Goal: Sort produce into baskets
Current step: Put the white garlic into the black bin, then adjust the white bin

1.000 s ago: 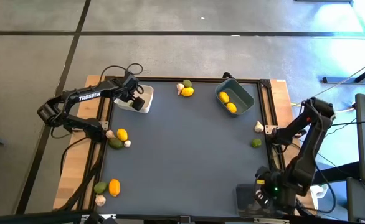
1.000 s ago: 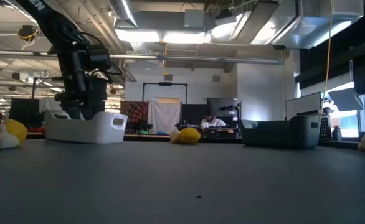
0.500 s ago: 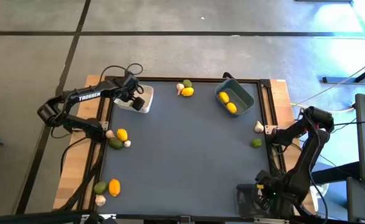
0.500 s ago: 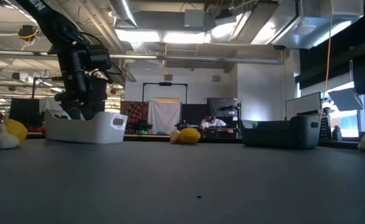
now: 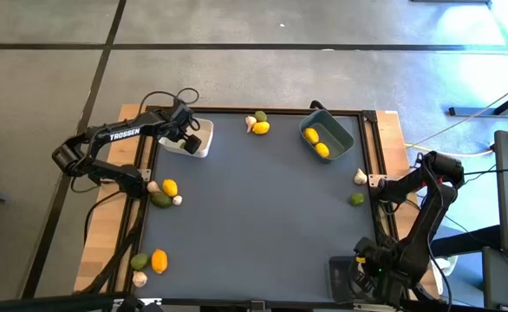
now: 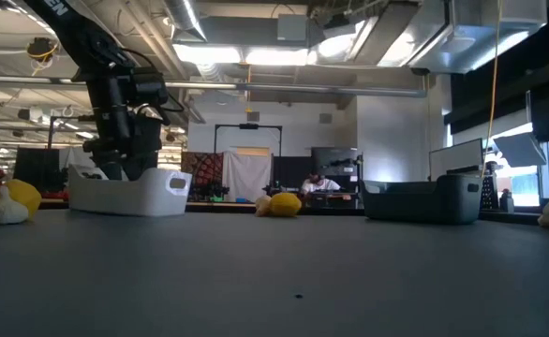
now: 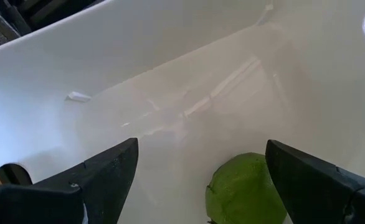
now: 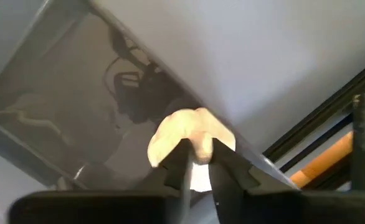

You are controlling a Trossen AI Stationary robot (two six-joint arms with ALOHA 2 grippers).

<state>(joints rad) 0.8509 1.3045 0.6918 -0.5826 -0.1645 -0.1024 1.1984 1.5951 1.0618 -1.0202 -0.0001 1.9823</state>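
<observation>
My left gripper (image 5: 183, 130) reaches down into the white basket (image 5: 198, 143) at the far left and is open. A green fruit (image 7: 245, 190) lies on the basket floor between its fingers (image 7: 108, 177), apart from both. My right gripper (image 5: 364, 267) is at the near right corner over the clear tray (image 5: 345, 277), shut on a whitish garlic bulb (image 8: 189, 137). The blue-grey basket (image 5: 328, 139) at the far right holds two lemons. My right gripper pinches the garlic bulb between its two fingers (image 8: 177, 167), on the bulb's side nearest the wrist (image 8: 198, 146). The fingers point down at the clear tray (image 8: 70, 106). Only their free ends are on the bulb. Whether the bulb touches the tray floor I cannot tell.
Loose produce lies on the dark mat: a lemon, garlic and green fruit at the far edge (image 5: 257, 125), garlic (image 5: 359, 177) and a green fruit (image 5: 356, 199) at the right edge, and clusters at the left edge (image 5: 163, 192) and the near left corner (image 5: 148, 262).
My right arm has sunk a little and its gripper has moved slightly toward the table's near edge over the clear tray, still shut on the garlic.
</observation>
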